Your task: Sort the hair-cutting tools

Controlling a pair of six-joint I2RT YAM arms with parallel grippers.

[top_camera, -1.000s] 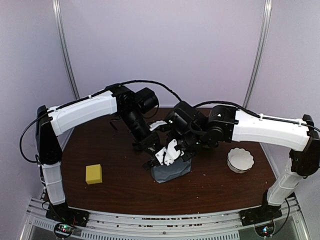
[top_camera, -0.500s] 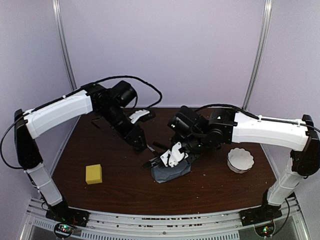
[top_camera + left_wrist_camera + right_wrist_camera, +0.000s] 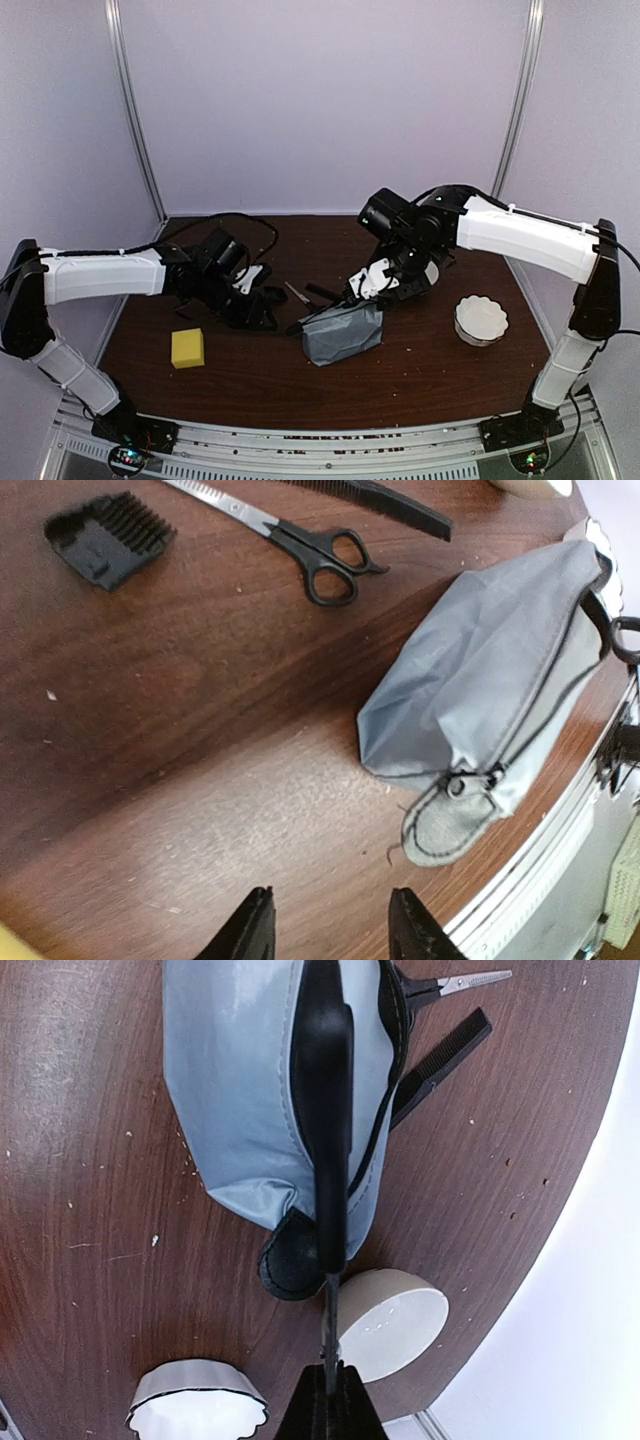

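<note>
My right gripper [image 3: 328, 1380] is shut on the steel blades of a black-handled scissors [image 3: 322, 1110], held above the grey zip pouch [image 3: 240, 1090]; in the top view this gripper [image 3: 365, 285] is at the pouch's [image 3: 342, 335] far edge. A second scissors [image 3: 300, 545], the slim black comb [image 3: 390, 498] and the small black attachment [image 3: 105, 540] lie on the table. My left gripper [image 3: 330, 930] is open and empty, low over bare wood left of the pouch [image 3: 490, 670]; in the top view it [image 3: 262, 305] is left of the lying scissors [image 3: 297, 295]. The clipper is not clearly in view.
A fluted white bowl [image 3: 481, 320] stands at the right and also shows in the right wrist view [image 3: 195, 1410], with a plain white bowl [image 3: 395, 1320] beside it. A yellow sponge [image 3: 188, 347] lies at the front left. The table's metal front rail [image 3: 560, 830] runs close to the pouch.
My left arm has swung left and down, away from the pouch, and now sits low over the table. My right arm has drawn back and right, holding the scissors.
</note>
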